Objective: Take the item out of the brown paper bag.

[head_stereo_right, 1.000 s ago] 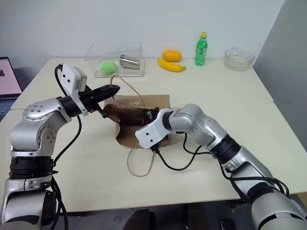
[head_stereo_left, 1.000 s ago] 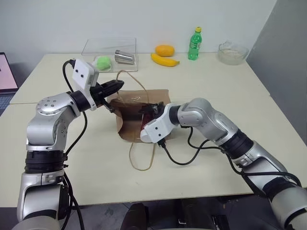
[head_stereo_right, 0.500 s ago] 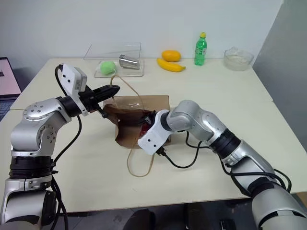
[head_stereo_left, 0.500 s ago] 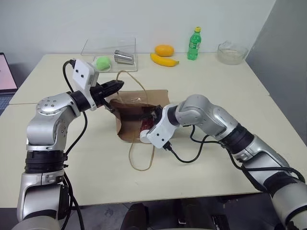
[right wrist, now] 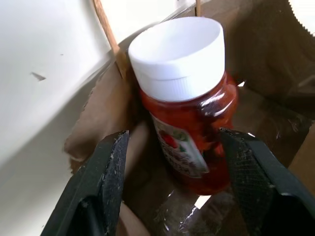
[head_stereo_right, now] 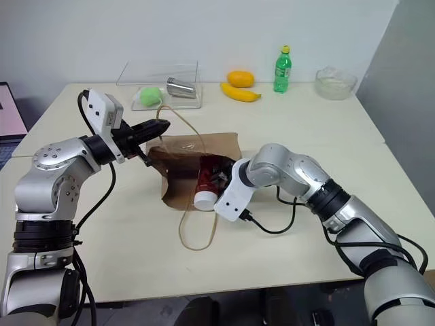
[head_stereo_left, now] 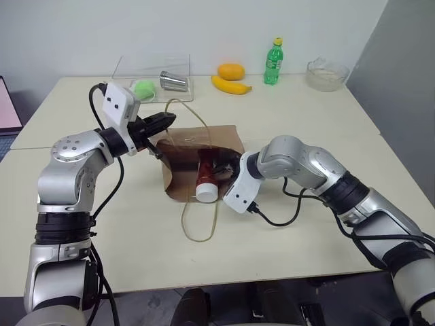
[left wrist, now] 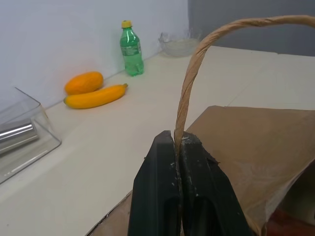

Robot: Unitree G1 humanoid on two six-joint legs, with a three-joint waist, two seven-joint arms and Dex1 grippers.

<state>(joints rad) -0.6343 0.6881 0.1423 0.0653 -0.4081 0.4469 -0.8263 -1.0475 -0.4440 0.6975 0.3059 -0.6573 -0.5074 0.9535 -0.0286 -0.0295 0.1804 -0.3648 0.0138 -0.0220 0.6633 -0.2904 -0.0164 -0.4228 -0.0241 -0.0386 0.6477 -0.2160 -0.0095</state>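
In the head views the left claw (head_stereo_left: pixel 165 120) is clamped on the cord handle (head_stereo_left: pixel 192 115) of the paper bag (head_stereo_left: pixel 223 139). The ketchup bottle (head_stereo_left: pixel 206 178) lies in the bag mouth, just beside the right claw (head_stereo_right: pixel 219 178).

In the right wrist view the fingers (right wrist: pixel 106 167) stand apart, the bottle between them.

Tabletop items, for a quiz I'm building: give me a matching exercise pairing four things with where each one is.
1. red squeeze bottle with white cap
2. tan cord handle of the brown paper bag
3. silver metal can
4. green plastic soda bottle

a. inside the clear plastic box
b. pinched in the shut left gripper
c. upright at the table's far edge
d. lying at the bag's mouth, between the open right gripper's fingers

Pairs: 1-d, 2-b, 3-a, 4-c
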